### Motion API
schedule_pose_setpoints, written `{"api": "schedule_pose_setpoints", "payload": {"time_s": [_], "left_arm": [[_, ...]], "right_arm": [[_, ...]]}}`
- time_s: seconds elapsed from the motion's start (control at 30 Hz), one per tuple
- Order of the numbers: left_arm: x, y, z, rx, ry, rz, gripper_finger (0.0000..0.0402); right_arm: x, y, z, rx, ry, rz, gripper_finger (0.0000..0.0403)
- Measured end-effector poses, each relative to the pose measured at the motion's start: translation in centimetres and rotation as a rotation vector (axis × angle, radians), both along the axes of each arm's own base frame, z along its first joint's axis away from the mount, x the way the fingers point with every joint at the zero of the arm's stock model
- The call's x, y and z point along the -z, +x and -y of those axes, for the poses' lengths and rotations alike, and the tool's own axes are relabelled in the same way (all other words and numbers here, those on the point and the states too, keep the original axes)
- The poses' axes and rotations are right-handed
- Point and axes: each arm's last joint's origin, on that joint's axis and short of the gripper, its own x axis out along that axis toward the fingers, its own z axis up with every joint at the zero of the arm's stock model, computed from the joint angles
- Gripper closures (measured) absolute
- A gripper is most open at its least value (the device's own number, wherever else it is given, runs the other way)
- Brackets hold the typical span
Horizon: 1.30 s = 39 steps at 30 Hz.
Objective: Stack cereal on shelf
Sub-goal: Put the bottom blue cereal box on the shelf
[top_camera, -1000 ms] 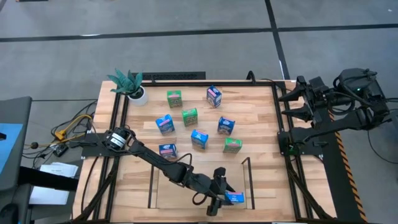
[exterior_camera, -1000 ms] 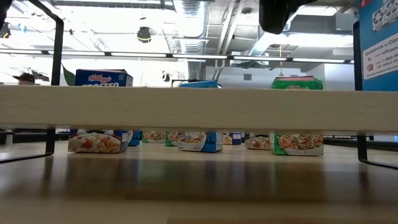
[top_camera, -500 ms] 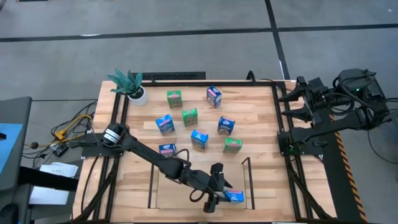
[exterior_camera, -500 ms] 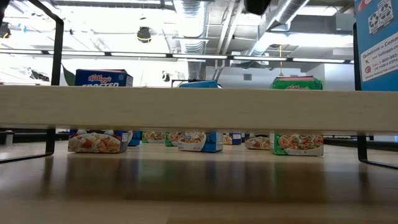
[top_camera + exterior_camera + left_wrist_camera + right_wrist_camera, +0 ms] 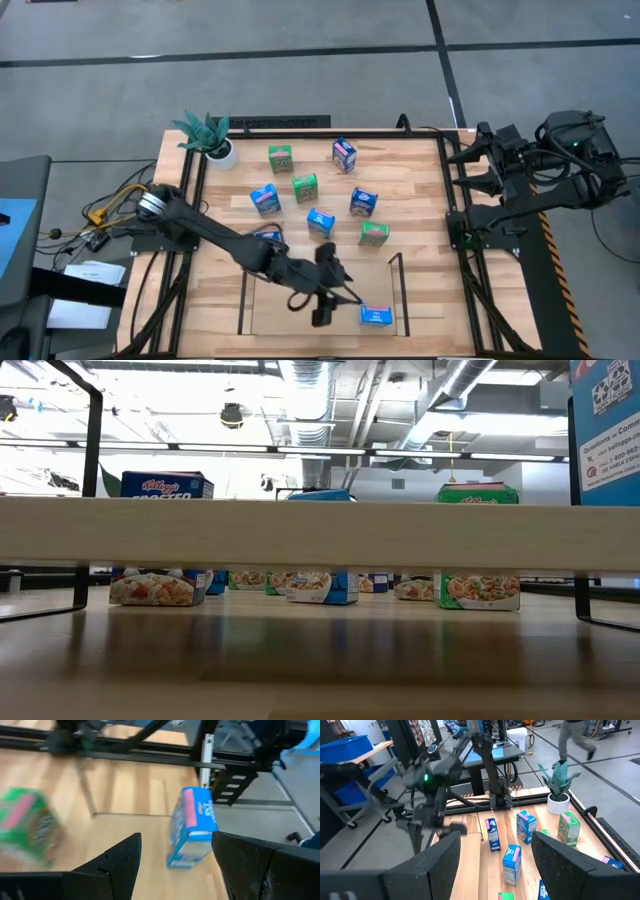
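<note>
Left gripper [image 5: 322, 312] now back from shelved blue box [image 5: 376, 316] (fingers spread, empty).

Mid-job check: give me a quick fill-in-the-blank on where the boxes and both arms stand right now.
1. The left gripper hovers over the shelf with its fingers ____.
2. The cereal box on the shelf is ____ in colour.
3. The number of green cereal boxes on the table is ____.
4. The right gripper waits off the table's ____ edge.

Missing words: open; blue; three; right
</note>
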Motion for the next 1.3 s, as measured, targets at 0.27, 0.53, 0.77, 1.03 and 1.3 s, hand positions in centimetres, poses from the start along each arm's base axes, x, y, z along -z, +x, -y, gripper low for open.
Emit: {"api": "schedule_pose_setpoints", "payload": {"time_s": [0.27,0.53,0.77,1.03,1.3], "left_arm": [[-5.0,-5.6,-4.4,-0.211,0.039,-0.107,0.0170],[-4.5,-8.5,-6.1,-0.212,0.091,-0.361,0.0170],[-3.5,-10.0,-6.4,-0.186,0.201,-0.523,0.0170],[-1.6,-11.1,-6.9,-0.160,0.276,-0.577,0.0170],[0.0,-15.9,-8.8,-0.175,0.154,-0.378,0.0170]], "right_arm": [[0.1,0.0,0.0,-0.005,-0.024,-0.005,0.0133],[0.5,-0.1,0.1,0.009,-0.036,-0.047,0.0133],[0.6,-0.2,0.4,0.117,-0.121,-0.067,0.0132],[0.8,1.3,0.5,0.163,-0.156,-0.107,0.0132],[1.2,3.4,0.5,0.169,-0.193,-0.163,0.0132]]}}
